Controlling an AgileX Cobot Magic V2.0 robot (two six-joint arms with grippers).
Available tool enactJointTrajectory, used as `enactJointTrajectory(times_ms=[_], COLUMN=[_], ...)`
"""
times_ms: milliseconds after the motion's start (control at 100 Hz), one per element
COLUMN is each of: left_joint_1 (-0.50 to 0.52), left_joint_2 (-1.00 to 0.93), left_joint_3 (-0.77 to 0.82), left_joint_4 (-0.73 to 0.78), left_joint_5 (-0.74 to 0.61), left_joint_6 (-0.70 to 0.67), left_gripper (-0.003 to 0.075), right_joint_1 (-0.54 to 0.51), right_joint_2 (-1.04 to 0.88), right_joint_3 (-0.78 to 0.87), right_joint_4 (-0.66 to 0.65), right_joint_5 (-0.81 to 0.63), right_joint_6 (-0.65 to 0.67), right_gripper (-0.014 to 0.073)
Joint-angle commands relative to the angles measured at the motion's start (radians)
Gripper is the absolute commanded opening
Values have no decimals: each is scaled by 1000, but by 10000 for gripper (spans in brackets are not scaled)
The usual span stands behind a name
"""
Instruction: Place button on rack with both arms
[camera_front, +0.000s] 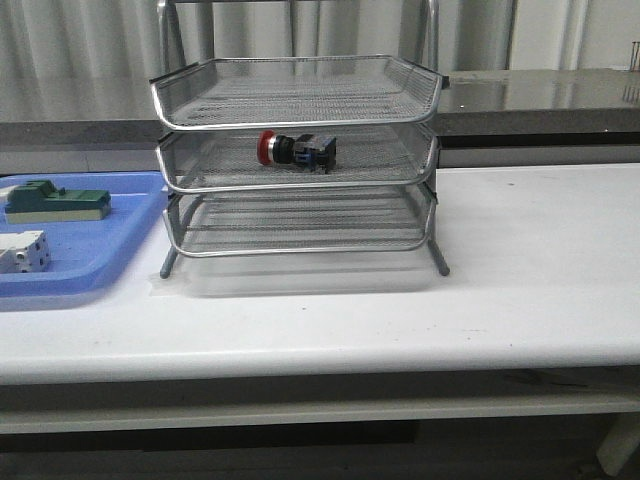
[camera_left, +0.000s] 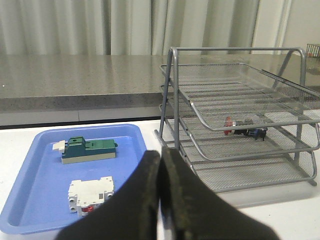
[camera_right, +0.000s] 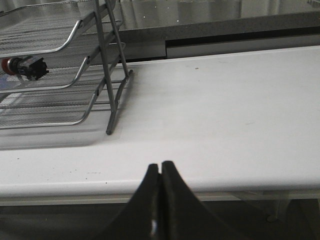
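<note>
1. Up front, the rack (camera_front: 296, 160) is three stacked trays of fine silver wire mesh with rounded chrome rims, standing on thin legs on a smooth white table (camera_front: 520, 270); the button (camera_front: 295, 150) lies on its side in the middle tray, glossy red cap toward nine o'clock, black and silver collar next, dark blue block toward three o'clock. At nine o'clock from the rack a blue plastic tray (camera_front: 120, 235) holds a green block (camera_front: 58, 201) and a white block (camera_front: 22, 251). Neither gripper appears in this view

2. Seen from the left wrist, the left gripper (camera_left: 160, 200) has matte black fingers pressed together with nothing between them; the button (camera_left: 244, 129) sits in the middle tray, well apart, at about two o'clock from the fingertips

3. Seen from the right wrist, the right gripper (camera_right: 160, 200) is likewise clenched on nothing, and the button (camera_right: 22, 66) lies well apart at about ten o'clock, partly cut by the picture's edge
</note>
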Motion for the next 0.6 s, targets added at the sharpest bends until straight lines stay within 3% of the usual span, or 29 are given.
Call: enactJointTrajectory(times_ms=[0,590], left_joint_1=[1,1], left_joint_2=[8,8], left_joint_3=[-30,-30], left_joint_4=[-15,-15], left_joint_5=[-71,-71], left_joint_6=[-9,-9], left_gripper=[-20,-20], right_joint_1=[-7,-7], right_joint_2=[-19,-19], right_joint_3=[-8,-8], right_joint_4=[-14,-14], right_joint_5=[-116,-149], right_joint_6=[0,-1], right_gripper=[-57,-57])
